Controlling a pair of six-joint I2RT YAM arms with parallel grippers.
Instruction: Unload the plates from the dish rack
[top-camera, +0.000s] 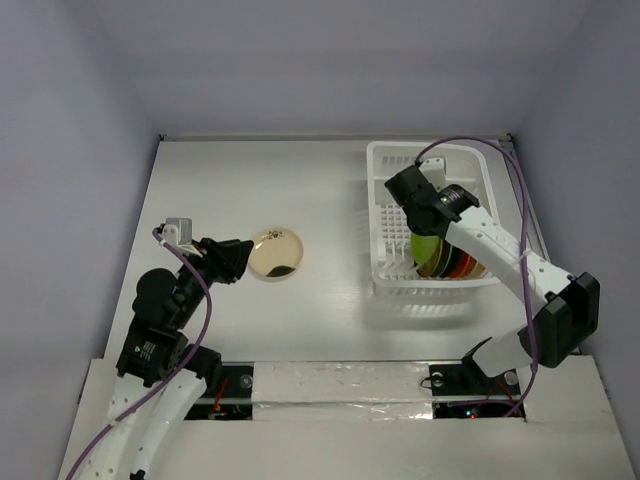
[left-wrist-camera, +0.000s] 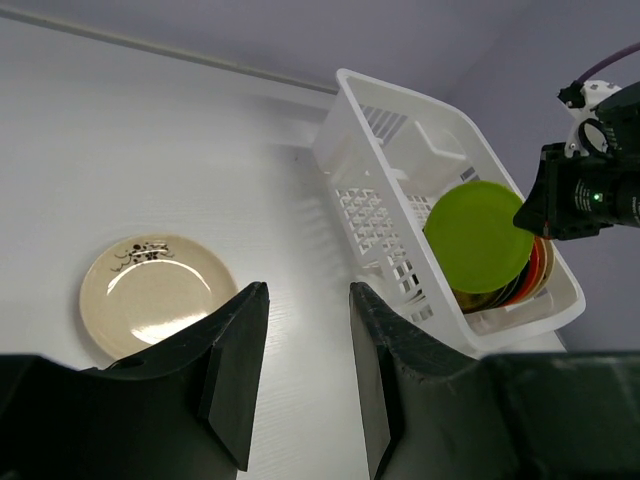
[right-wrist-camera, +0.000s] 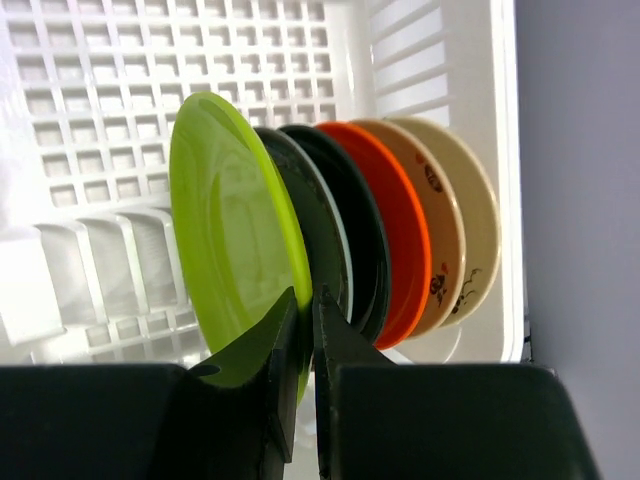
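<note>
Right gripper (right-wrist-camera: 305, 305) is pinched on the rim of the lime green plate (right-wrist-camera: 235, 220), fingers nearly together with only the plate edge between them. That plate stands on edge at the front of the row inside the dish rack (right-wrist-camera: 440, 90), and as far as I can tell it isn't lifted clear yet. Stacked up behind it I count two dark plates (right-wrist-camera: 350, 230), an orange-red plate (right-wrist-camera: 405, 235) and two cream plates (right-wrist-camera: 470, 215) with brown markings. So that's six in the rack, counting the green one.

Out on the table (top-camera: 200, 180), well apart from the rack, a single cream plate (top-camera: 277, 253) lies flat, so I'd call that one done. Left gripper (left-wrist-camera: 308, 300) hangs just beside it with its jaws apart, holding nothing.

My read: one of seven unloaded, grab number two in hand, the other five not touched. I reckon the lift wants to go straight up, or the green one may drag its dark neighbour along.
</note>
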